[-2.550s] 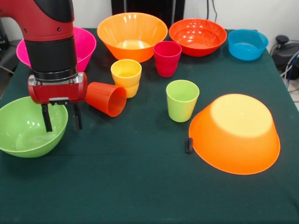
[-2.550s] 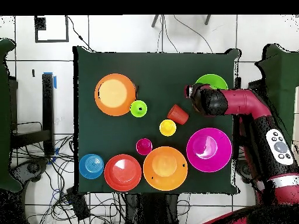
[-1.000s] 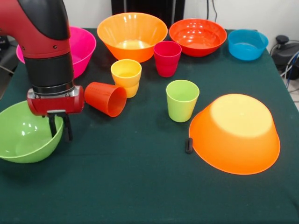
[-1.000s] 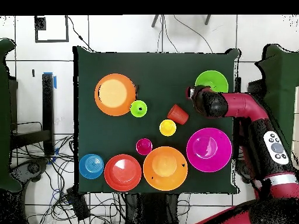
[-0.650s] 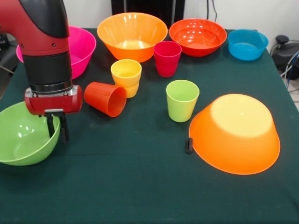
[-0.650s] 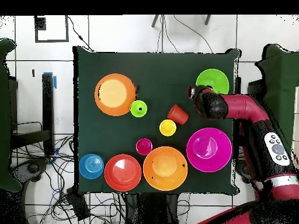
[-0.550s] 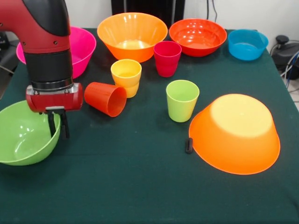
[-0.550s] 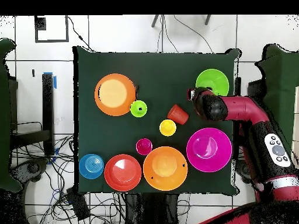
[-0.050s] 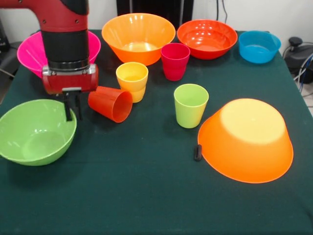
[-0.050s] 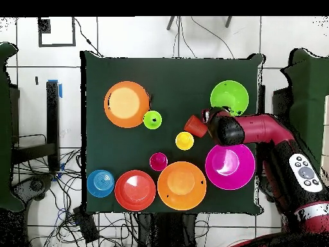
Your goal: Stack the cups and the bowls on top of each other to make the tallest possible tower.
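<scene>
Green tablecloth (image 9: 146, 196); lime green bowl (image 9: 34, 132) sits empty.

- I see the gripper (image 9: 72, 108) grasping the near-left bowl's right rim (very close to the tipped cup).
- The nearest upright cup (image 9: 132, 81) stands just behind the tipped cup.
- The back cup (image 9: 175, 61) stands farther back and to the right.
- The middle cup (image 9: 190, 104) stands left of the upside-down bowl (image 9: 245, 139).
- Along the back, left to right, I see: first bowl (image 9: 29, 51), second bowl (image 9: 138, 36), third bowl (image 9: 207, 38), last bowl (image 9: 259, 46).

Glossy plastic on matt cloth

Beside the hand (image 9: 72, 108), the green bowl (image 9: 35, 131) and orange cup (image 9: 111, 103) look smooth, shiny plastic; the dark green tabletop (image 9: 146, 196) looks matt cloth.
</scene>
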Robot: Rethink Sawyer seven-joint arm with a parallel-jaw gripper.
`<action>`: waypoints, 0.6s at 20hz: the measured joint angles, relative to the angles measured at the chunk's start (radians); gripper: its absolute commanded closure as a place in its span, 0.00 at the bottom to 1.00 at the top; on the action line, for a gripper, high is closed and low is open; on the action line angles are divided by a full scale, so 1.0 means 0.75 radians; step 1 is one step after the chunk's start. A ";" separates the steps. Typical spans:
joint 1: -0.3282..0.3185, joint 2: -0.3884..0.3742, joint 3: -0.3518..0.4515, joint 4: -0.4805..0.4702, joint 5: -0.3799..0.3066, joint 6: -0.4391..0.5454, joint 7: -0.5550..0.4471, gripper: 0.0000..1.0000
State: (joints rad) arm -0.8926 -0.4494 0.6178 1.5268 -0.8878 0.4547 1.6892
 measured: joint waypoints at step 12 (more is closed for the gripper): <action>0.070 -0.082 -0.095 0.138 0.057 -0.032 0.000 1.00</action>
State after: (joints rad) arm -0.8398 -0.5112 0.5463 1.6305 -0.8454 0.4310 1.6894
